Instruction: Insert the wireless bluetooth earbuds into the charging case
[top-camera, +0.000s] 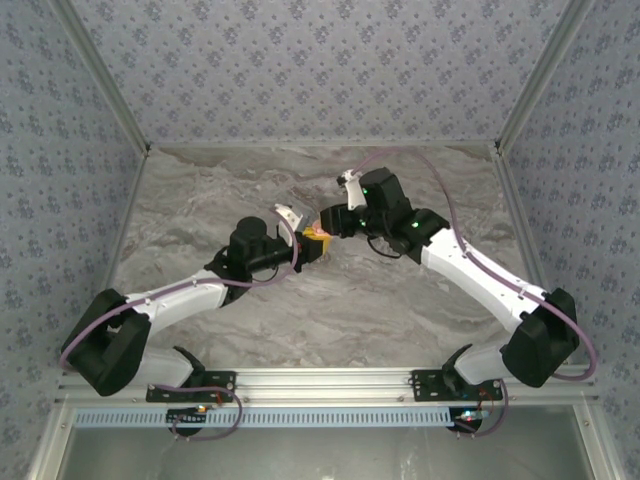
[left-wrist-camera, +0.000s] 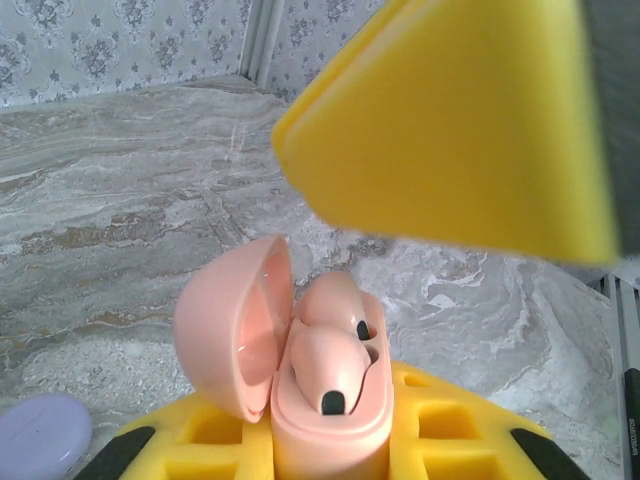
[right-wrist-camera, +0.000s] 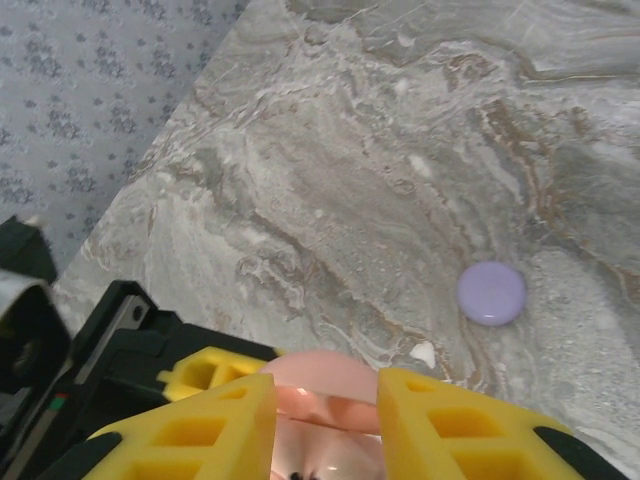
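A pink charging case (left-wrist-camera: 330, 440) stands upright between the yellow fingers (left-wrist-camera: 455, 425) of my left gripper (left-wrist-camera: 330, 450), which is shut on it. Its lid (left-wrist-camera: 225, 335) hangs open to the left. Two pale pink earbuds (left-wrist-camera: 325, 365) sit side by side in the case's wells, dark tips showing. My right gripper (right-wrist-camera: 325, 410) hovers just above the case with its yellow fingers (right-wrist-camera: 200, 430) apart and the pink lid (right-wrist-camera: 320, 375) visible in the gap. One of its fingers (left-wrist-camera: 450, 120) hangs above the case, apart from it. Both grippers meet at the table's middle (top-camera: 318, 240).
A lilac round disc (right-wrist-camera: 491, 293) lies flat on the marble table (right-wrist-camera: 330, 180), beyond the case; it also sits at the lower left (left-wrist-camera: 40, 435). A tiny white speck (right-wrist-camera: 423, 352) lies near it. Patterned walls (top-camera: 320, 60) close the table on three sides.
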